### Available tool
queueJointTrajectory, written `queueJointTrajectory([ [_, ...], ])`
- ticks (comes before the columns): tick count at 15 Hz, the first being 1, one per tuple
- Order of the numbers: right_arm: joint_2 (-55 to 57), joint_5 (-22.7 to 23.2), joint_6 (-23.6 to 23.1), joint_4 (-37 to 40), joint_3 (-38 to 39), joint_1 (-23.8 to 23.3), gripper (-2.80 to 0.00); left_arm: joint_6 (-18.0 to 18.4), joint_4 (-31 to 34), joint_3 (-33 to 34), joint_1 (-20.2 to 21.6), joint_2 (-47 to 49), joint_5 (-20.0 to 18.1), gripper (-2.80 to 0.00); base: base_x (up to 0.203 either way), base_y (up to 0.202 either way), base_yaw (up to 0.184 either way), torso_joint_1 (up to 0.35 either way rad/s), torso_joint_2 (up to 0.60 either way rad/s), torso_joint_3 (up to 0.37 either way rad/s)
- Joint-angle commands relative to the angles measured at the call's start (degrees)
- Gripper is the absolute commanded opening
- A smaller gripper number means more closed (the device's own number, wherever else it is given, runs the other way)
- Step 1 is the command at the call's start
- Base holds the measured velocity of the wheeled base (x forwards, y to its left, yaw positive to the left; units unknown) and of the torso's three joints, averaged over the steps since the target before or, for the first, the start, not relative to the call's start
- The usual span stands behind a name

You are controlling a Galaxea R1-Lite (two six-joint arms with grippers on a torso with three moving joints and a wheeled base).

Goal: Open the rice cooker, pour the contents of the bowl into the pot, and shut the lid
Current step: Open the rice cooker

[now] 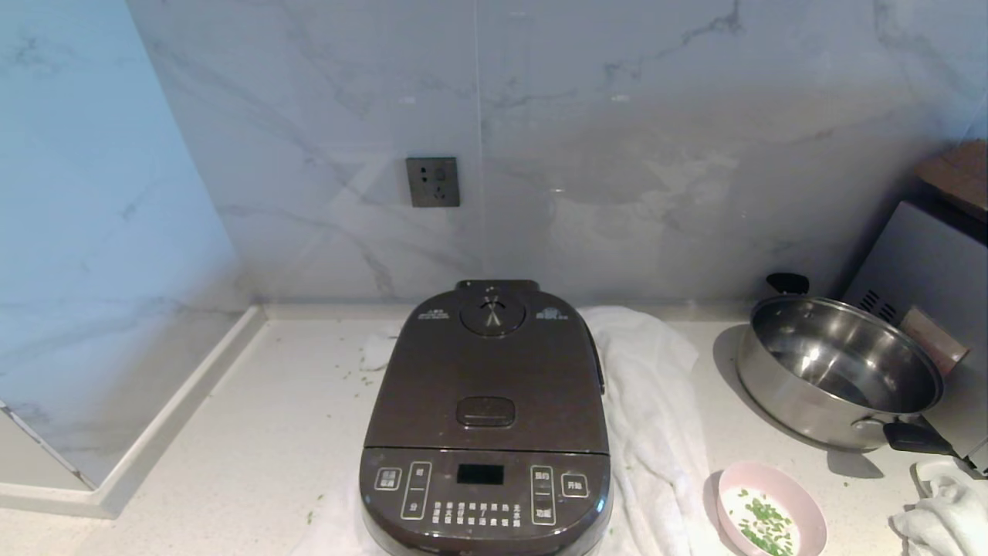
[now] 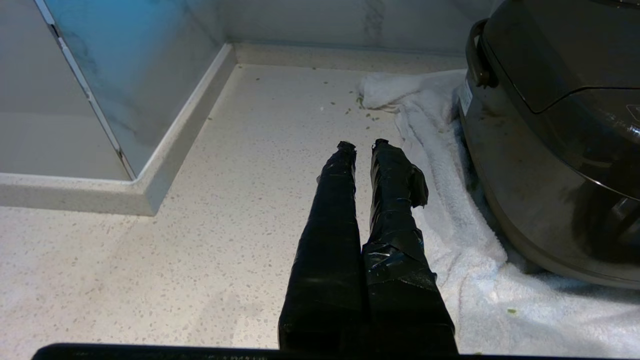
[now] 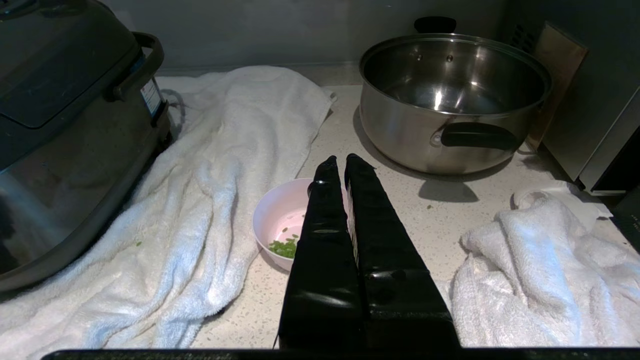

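Note:
The dark-brown rice cooker (image 1: 486,432) stands on a white towel at the counter's front centre. Its lid (image 1: 490,363) is down, so the pot is hidden. To its right, near the front edge, sits the small pink bowl (image 1: 772,517) with chopped green contents (image 1: 762,523) on a whitish base. Neither arm shows in the head view. In the left wrist view, my left gripper (image 2: 364,145) hangs shut and empty over bare counter, left of the cooker (image 2: 550,125). My right gripper (image 3: 342,160) is shut and empty above the bowl (image 3: 280,215), whose contents (image 3: 284,247) show beside the fingers.
A white towel (image 1: 656,417) spreads under and to the right of the cooker. A steel pan (image 1: 841,371) with black handles stands at the back right, beside a grey appliance (image 1: 926,270). A crumpled white cloth (image 1: 942,517) lies at the front right. Marble walls enclose the back and left.

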State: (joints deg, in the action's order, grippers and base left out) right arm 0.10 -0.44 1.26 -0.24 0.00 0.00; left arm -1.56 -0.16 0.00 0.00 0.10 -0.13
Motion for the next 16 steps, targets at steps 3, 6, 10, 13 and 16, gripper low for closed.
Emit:
queueJointTrajectory([
  [3,0.0,0.0,0.1,0.0,0.0,0.1,-2.80,0.0,0.0,0.2,0.0,0.0,0.0,-2.80,0.000,0.000,0.000,0.000,0.00,0.000],
  [6,0.0,0.0,0.1,0.0,0.0,0.0,-2.80,0.0,0.0,0.2,0.0,0.0,0.0,-2.80,0.000,0.000,0.000,0.000,0.00,0.000],
  [10,0.0,0.0,-0.1,0.3,-0.2,0.0,-2.80,0.0,0.0,0.1,0.0,0.0,0.0,-2.80,0.000,0.000,0.000,0.000,0.00,0.000],
  [13,0.0,0.0,0.0,0.3,-0.2,0.0,-2.80,0.0,0.0,0.1,0.0,0.0,0.0,-2.80,0.000,0.000,0.000,0.000,0.00,0.000],
  [16,0.0,0.0,0.0,0.3,-0.2,0.0,-2.80,0.0,0.0,0.2,0.0,0.0,0.0,-2.80,0.000,0.000,0.000,0.000,0.00,0.000],
])
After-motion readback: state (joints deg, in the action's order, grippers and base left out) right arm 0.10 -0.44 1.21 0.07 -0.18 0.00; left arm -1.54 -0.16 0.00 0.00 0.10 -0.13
